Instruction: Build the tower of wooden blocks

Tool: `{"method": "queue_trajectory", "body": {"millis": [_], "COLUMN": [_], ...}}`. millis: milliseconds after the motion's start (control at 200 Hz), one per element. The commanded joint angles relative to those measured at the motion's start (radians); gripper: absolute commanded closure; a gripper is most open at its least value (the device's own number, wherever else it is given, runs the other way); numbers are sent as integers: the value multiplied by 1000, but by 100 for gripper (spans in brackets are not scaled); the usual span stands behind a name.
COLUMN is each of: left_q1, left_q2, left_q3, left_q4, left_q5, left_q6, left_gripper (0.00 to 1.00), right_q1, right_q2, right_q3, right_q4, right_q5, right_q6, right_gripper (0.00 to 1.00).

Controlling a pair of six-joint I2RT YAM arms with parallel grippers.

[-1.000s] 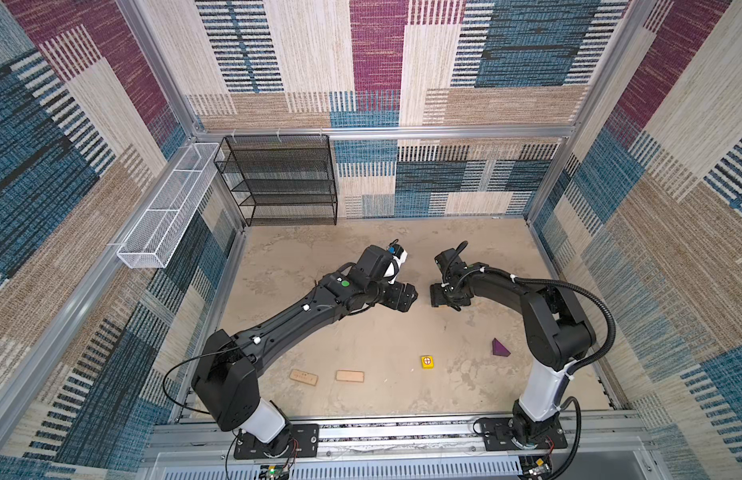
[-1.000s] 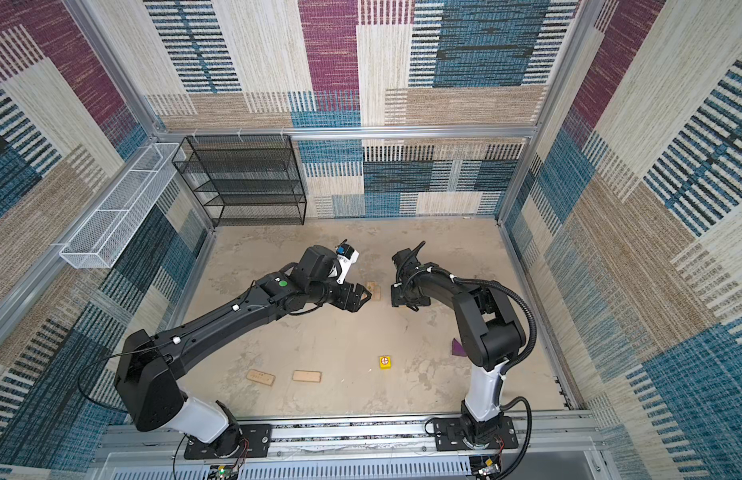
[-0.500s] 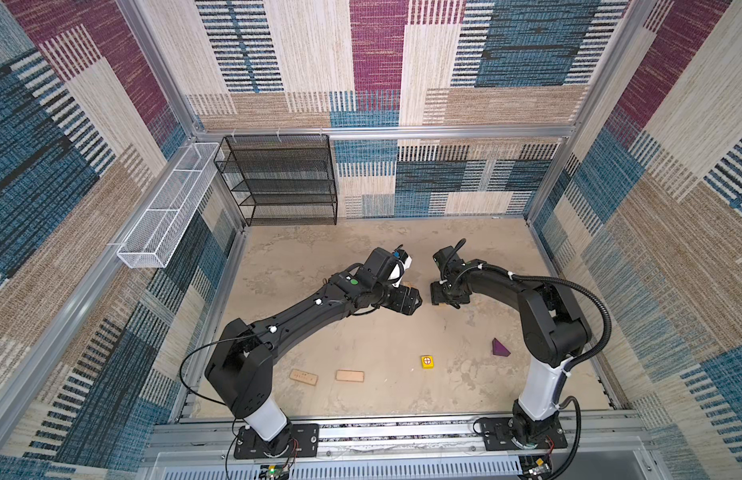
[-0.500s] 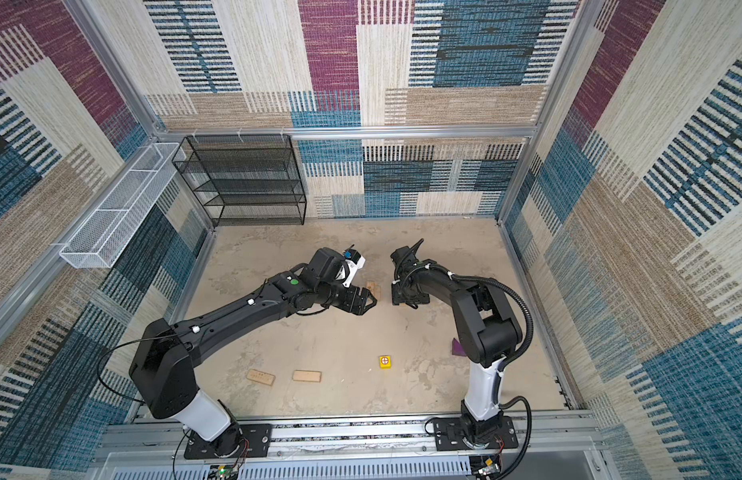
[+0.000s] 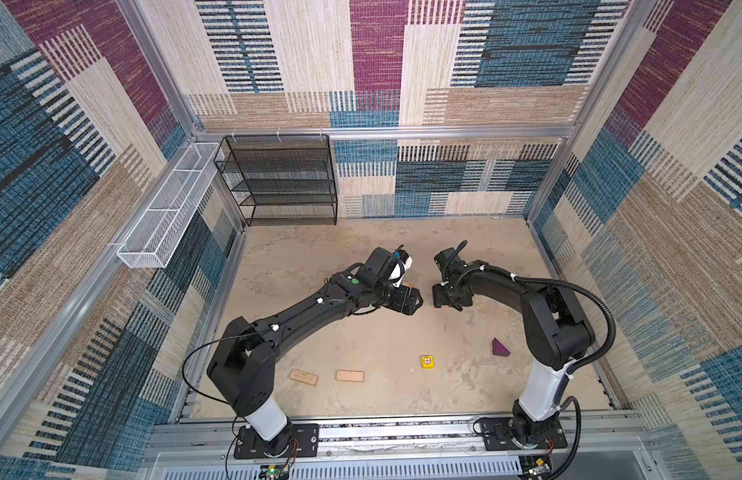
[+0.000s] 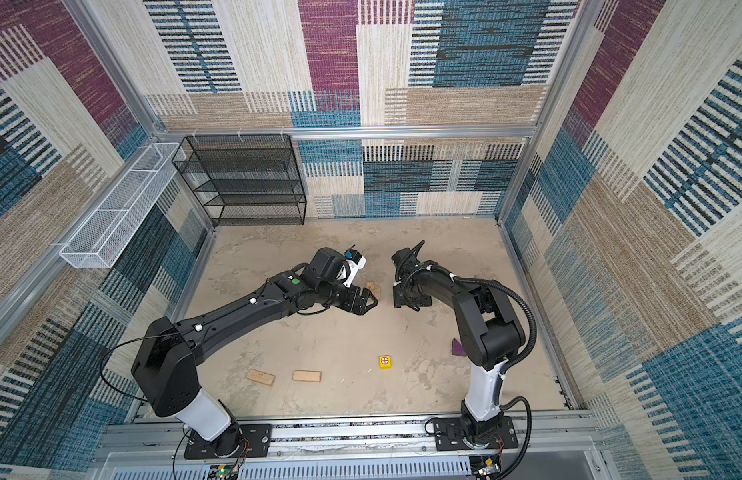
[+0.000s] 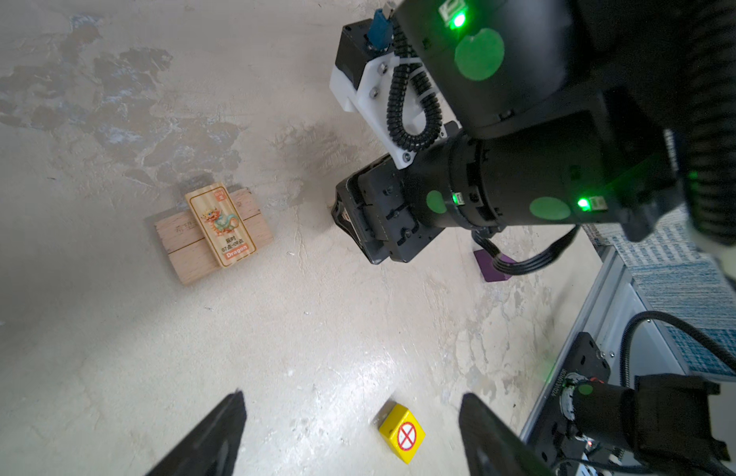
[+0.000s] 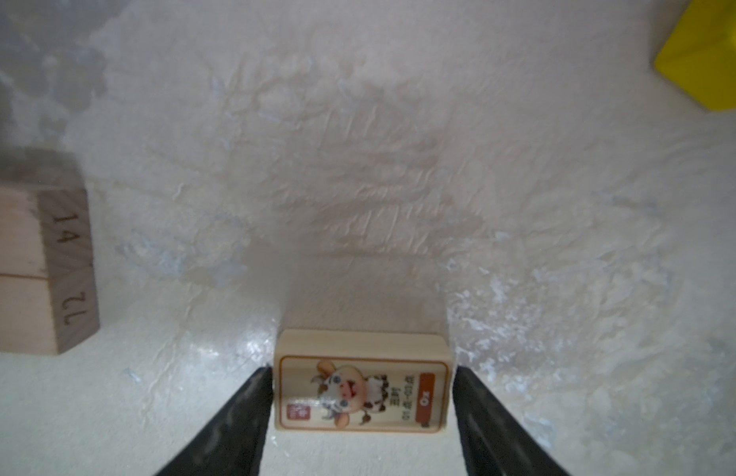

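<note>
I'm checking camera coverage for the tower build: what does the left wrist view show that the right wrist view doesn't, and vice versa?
Left wrist only: the dragon-printed tan wooden plank lying crosswise on top, the purple wedge block, the open left gripper. Right wrist only: the ox-printed tan wooden plank between the right gripper's open fingers. Both: the two tan wooden base planks; a yellow cube each, maybe not the same one.

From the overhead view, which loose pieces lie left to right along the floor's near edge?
Tan wooden plank with dark print, plain tan wooden plank, yellow cube with red mark, purple wedge.
</note>
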Motion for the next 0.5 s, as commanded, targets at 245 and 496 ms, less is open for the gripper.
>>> {"method": "queue_trajectory", "body": {"millis": [245,496], "left_q1": [0,0], "left_q2": [0,-4], "left_q3": [8,6], "left_q4": [7,8], "left_q5": [14,12], "left_q6": [-12,-12], "left_gripper": [15,15], "right_q1": [2,1], "right_q2": [-5,-21], "right_q3": [-4,-12], "right_q4": [-13,-6], "right_q5": [29,20], "right_q6": [14,14], "right_gripper": [33,41]}}
